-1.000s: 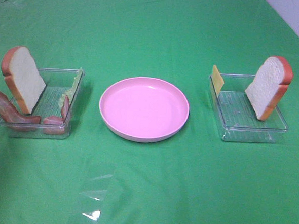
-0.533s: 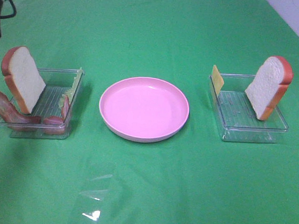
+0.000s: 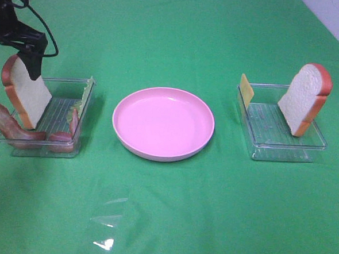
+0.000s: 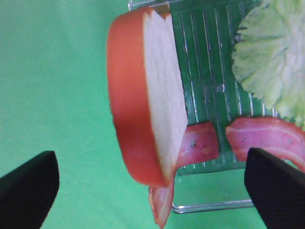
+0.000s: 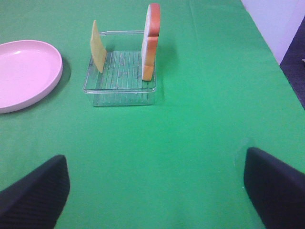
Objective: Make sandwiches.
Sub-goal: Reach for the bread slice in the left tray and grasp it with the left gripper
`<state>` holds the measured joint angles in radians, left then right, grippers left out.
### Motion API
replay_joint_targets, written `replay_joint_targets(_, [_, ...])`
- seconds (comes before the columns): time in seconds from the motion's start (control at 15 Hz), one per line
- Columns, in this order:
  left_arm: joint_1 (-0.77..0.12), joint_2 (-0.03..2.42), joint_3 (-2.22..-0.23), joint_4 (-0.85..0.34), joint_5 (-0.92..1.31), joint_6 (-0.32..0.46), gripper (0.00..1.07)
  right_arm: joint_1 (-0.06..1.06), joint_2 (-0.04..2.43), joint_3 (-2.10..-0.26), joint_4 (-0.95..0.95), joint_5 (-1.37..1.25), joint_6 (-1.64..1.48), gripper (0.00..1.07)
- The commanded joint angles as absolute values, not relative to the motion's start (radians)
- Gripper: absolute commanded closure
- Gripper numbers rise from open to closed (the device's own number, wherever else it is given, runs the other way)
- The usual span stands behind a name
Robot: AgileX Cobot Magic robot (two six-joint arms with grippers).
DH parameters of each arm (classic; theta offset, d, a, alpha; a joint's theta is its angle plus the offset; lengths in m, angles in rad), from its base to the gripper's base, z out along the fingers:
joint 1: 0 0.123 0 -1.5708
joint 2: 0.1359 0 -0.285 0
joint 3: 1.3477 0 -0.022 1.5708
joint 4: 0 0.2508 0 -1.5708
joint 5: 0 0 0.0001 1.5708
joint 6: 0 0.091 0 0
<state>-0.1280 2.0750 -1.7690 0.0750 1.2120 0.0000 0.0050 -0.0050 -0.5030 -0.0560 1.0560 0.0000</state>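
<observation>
Left tool (image 4: 151,191): black, jaws spread wide, nothing gripped. It hung over the top edge of the left bread slice (image 3: 27,92), a toy of white crumb and orange-brown crust, with one finger on either side of the slice and clear of it. Right tool (image 5: 155,193): black, jaws likewise wide and empty, over bare worktop, short of the right tray.

Left bread slice: stood on edge, leaning, in the left clear ribbed plastic tray (image 3: 63,81).
Red-brown bacon strips (image 3: 14,130): lay at that tray's near end, one draped over the outer corner by the slice's foot.
Pale green lettuce leaf (image 3: 87,92): propped against the same tray's inner wall.
Right bread slice (image 3: 302,99): same make, leaned on edge at the outer side of the right clear plastic tray (image 3: 283,152).
Thin yellow cheese square (image 3: 247,90): upright at that tray's inner wall, apart from the slice.
Pink round plate (image 3: 162,126): sat between the two trays.
Green cloth worktop (image 3: 222,211): carried everything listed.
</observation>
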Motion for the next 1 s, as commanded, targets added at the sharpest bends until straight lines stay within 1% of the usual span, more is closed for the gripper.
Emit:
replay_joint_targets(0.07, [-0.132,2.135,-1.785,0.071,1.217,0.000,0.05,-0.002,-0.028,-0.500,-0.055,1.049,0.000,0.12])
replay_joint_targets(0.2, [-0.132,2.189,-1.826,0.070,1.190,0.000,0.05,-0.002,-0.028,-0.500,-0.055,1.049,0.000,0.12])
replay_joint_targets(0.4, [-0.132,2.246,-1.895,0.064,1.219,0.010,0.05,-0.002,-0.028,-0.500,-0.055,1.049,0.000,0.12])
replay_joint_targets(0.47, [-0.132,2.265,-1.925,0.054,1.242,0.032,0.10,-0.002,-0.028,-0.500,-0.055,1.049,0.000,0.12])
replay_joint_targets(0.53, [-0.132,2.271,-1.931,0.053,1.247,0.037,0.13,-0.002,-0.028,-0.500,-0.055,1.049,0.000,0.12])
replay_joint_targets(0.6, [-0.132,2.275,-1.935,0.051,1.252,0.042,0.21,-0.002,-0.028,-0.500,-0.055,1.049,0.000,0.12])
replay_joint_targets(0.67, [-0.132,2.275,-1.935,0.051,1.252,0.042,0.32,-0.002,-0.028,-0.500,-0.055,1.049,0.000,0.12])
replay_joint_targets(0.73, [-0.132,2.275,-1.935,0.051,1.255,0.039,0.46,-0.002,-0.028,-0.500,-0.055,1.049,0.000,0.12])
replay_joint_targets(0.8, [-0.132,2.275,-1.935,0.055,1.254,0.017,0.61,-0.002,-0.028,-0.500,-0.055,1.049,0.000,0.12])
replay_joint_targets(0.87, [-0.132,2.275,-1.935,0.061,1.255,0.016,0.64,-0.002,-0.028,-0.500,-0.055,1.049,0.000,0.12])
replay_joint_targets(1.0, [-0.132,2.275,-1.935,0.062,1.263,0.016,0.64,-0.002,-0.028,-0.500,-0.055,1.049,0.000,0.12])
